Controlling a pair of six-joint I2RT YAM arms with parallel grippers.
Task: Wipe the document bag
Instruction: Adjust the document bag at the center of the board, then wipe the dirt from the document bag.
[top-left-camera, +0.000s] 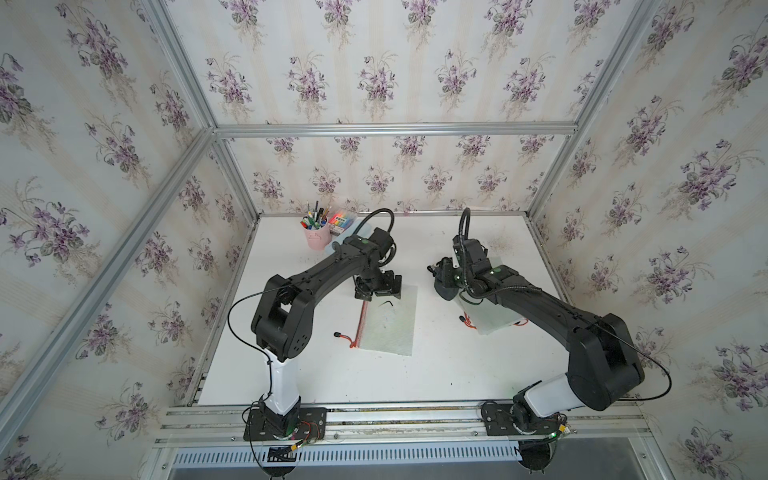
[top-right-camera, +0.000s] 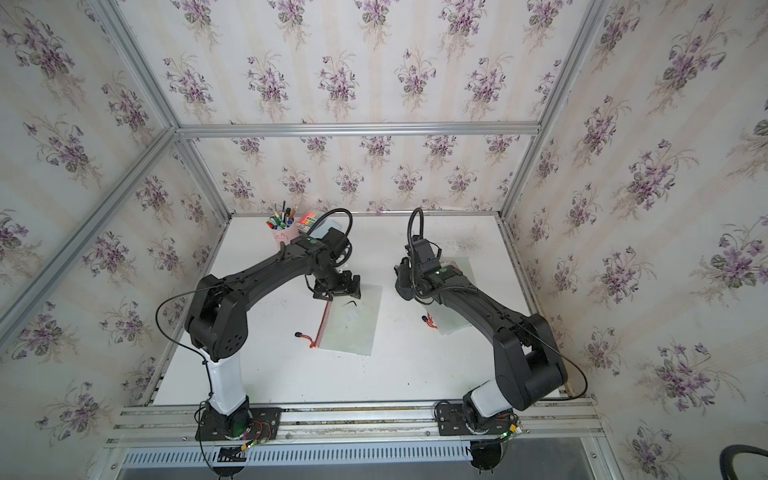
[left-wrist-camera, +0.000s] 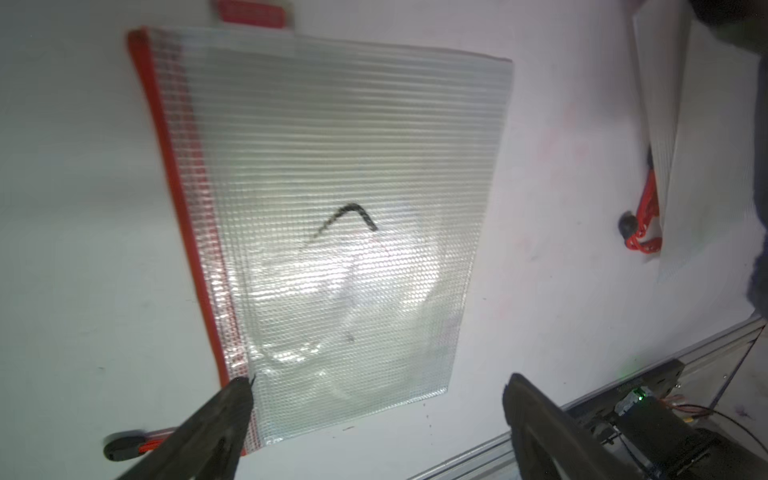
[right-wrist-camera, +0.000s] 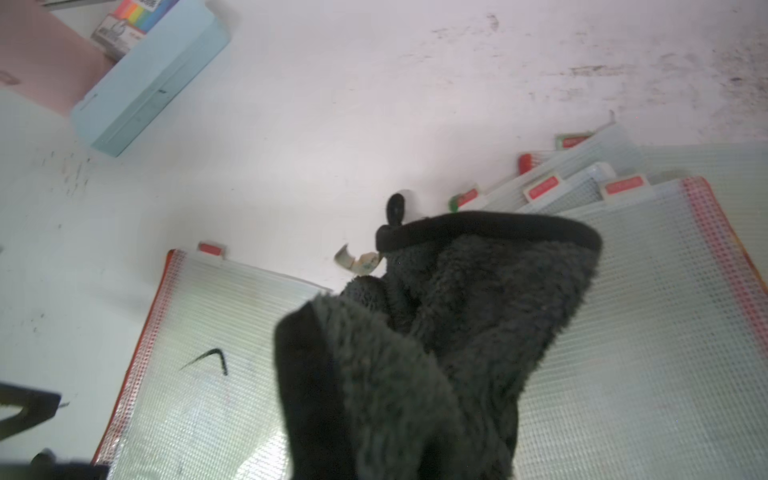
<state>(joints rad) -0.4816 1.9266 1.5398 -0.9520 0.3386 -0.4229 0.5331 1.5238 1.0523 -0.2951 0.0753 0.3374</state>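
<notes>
— Mesh plastic, red zip down its left edge: why does the document bag (top-left-camera: 390, 322) lie flat mid-tabletop (top-left-camera: 440, 374)?
— So the black mark (top-left-camera: 386, 304) on its far half faces up for wiping, I'd judge. The left fingers (left-wrist-camera: 216, 424) hover above it, spread wide, gripping nothing.
— And the right fingers (top-left-camera: 439, 272)?
— Pinched on a dark fleecy cloth (right-wrist-camera: 436, 332), hanging just right of the bag, probably placed to sweep across. Spare bags (right-wrist-camera: 665, 291) are stacked further right, out of the way.
</notes>
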